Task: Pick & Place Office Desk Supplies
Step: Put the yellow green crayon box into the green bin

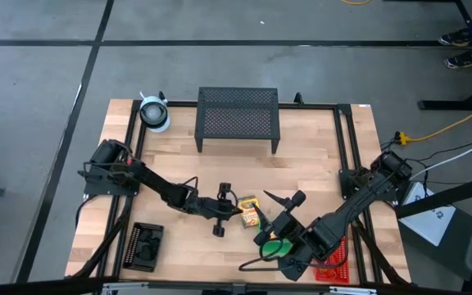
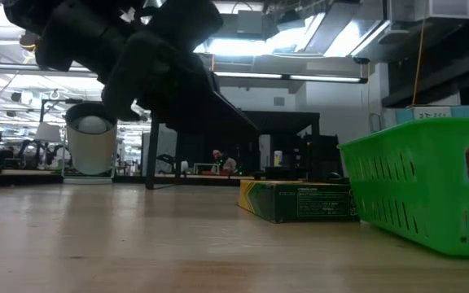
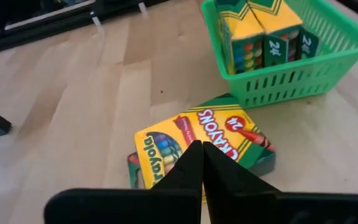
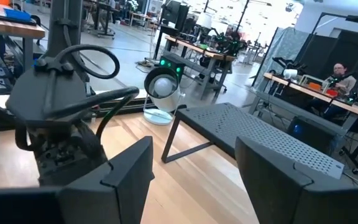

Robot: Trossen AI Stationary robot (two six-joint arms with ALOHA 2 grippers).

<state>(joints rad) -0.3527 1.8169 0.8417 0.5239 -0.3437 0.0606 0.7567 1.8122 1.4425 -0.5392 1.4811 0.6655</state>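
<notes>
Counts: 3 trays – green tray (image 3: 303, 78) upper right of the left wrist frame, black tray (image 1: 146, 246) lower left of the high frame, red tray (image 1: 337, 264) lower right. Crayon boxes: 1 flat on the table (image 3: 197, 140), 2 upright in the green tray (image 3: 267, 31). 1 whitish desk lamp, 1 mesh stand (image 1: 238, 117).

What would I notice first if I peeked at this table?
Probably the bright yellow-green crayon box lying flat on the wooden table, right in front of the left gripper, whose jaws are shut. Just beyond it sits a green basket with more crayon boxes standing inside. The right gripper waits nearby, jaws open.
</notes>
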